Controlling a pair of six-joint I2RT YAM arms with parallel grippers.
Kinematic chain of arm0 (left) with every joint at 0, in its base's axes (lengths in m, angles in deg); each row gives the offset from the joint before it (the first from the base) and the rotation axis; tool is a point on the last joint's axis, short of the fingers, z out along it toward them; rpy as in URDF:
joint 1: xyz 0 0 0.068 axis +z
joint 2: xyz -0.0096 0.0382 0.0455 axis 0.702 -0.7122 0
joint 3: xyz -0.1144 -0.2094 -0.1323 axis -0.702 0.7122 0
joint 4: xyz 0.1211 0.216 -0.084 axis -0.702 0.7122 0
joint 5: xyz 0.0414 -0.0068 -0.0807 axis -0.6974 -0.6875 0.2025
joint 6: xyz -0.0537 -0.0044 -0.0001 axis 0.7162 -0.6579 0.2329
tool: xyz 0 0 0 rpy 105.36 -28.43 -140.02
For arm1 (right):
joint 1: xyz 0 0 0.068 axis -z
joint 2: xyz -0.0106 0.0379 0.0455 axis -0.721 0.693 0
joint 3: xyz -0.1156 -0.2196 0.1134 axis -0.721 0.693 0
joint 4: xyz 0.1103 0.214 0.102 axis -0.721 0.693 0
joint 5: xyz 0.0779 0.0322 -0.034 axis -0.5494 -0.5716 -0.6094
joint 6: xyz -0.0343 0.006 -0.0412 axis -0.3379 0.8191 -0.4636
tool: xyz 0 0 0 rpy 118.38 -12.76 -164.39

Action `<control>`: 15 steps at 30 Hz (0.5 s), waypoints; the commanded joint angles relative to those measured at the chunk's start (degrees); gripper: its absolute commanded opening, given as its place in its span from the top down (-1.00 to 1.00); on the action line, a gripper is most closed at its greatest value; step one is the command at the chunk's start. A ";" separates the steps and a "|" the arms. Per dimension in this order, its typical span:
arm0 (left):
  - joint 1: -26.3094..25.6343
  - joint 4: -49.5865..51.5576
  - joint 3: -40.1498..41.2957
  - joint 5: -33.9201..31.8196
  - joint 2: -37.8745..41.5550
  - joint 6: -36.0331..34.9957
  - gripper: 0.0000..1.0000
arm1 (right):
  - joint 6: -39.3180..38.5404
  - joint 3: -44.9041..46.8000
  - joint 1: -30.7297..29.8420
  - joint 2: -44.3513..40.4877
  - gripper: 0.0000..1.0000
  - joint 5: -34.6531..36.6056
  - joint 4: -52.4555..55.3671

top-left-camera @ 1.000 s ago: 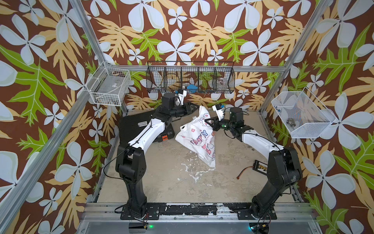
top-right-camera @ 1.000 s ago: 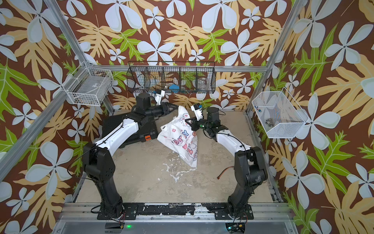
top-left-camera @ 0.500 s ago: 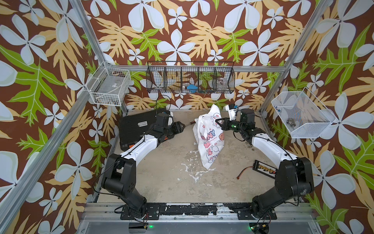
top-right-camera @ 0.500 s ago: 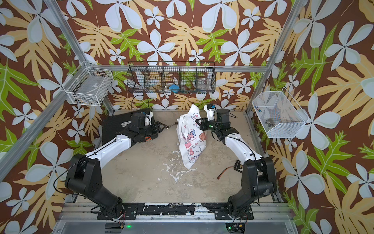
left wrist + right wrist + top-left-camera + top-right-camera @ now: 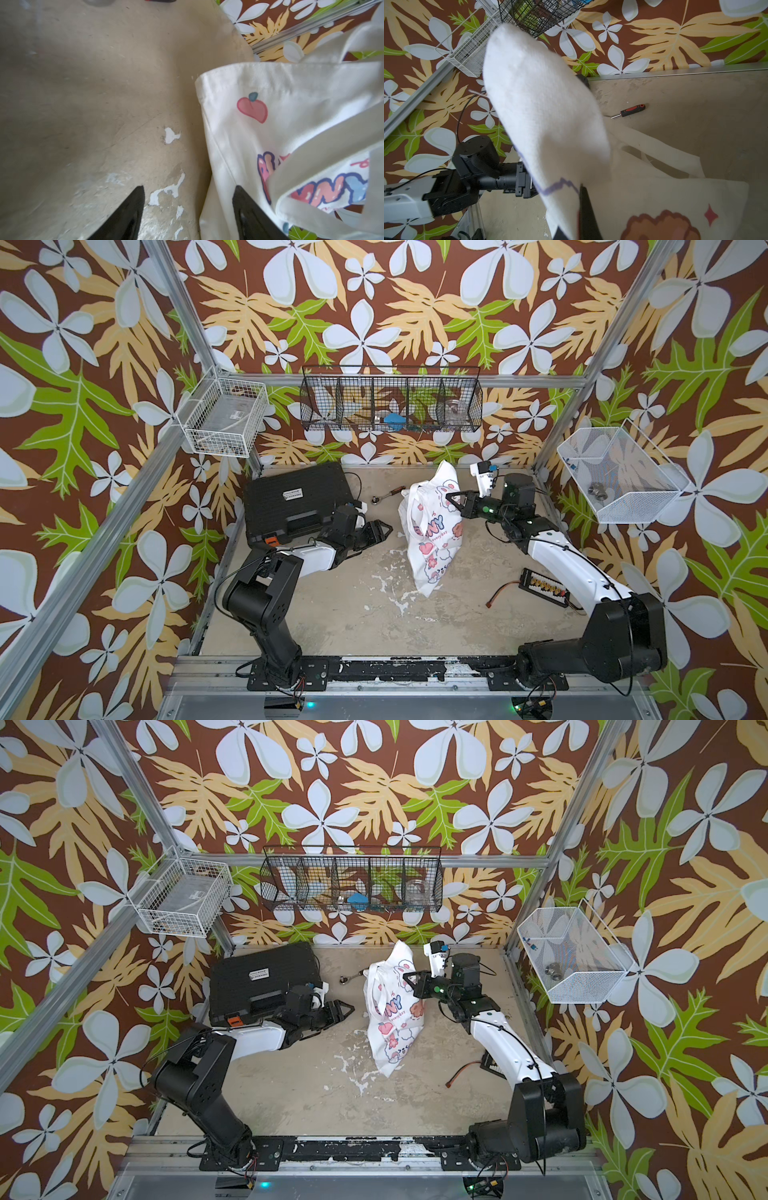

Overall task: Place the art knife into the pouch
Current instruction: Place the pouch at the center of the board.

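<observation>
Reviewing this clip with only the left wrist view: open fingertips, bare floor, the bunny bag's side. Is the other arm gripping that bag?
Observer: Yes, the right gripper is shut on the pouch at its top edge, holding that end raised.
Operator: Anything on the floor beyond the bag?
Observer: A small tool with a red and black handle lies there, apart from the pouch.
Operator: What's beside my arm?
Observer: A closed black case, on the floor near the left gripper.
</observation>
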 commanded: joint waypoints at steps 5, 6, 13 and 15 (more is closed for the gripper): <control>0.11 -21.28 -1.84 6.70 -8.40 7.35 -0.42 | 3.06 0.07 -0.08 -3.53 1.00 -7.60 -3.81; 0.11 -22.93 -1.77 6.98 -9.10 8.02 -0.41 | 2.89 -0.20 -0.08 -3.70 1.00 -7.46 -3.04; 0.04 -41.98 -0.47 9.35 -13.73 18.44 -0.36 | 2.92 -0.69 -0.08 -4.03 1.00 -7.97 -2.64; -0.39 -46.19 -0.66 10.18 -14.45 21.30 -0.15 | 2.70 -0.78 -0.09 -4.11 1.00 -7.61 -2.41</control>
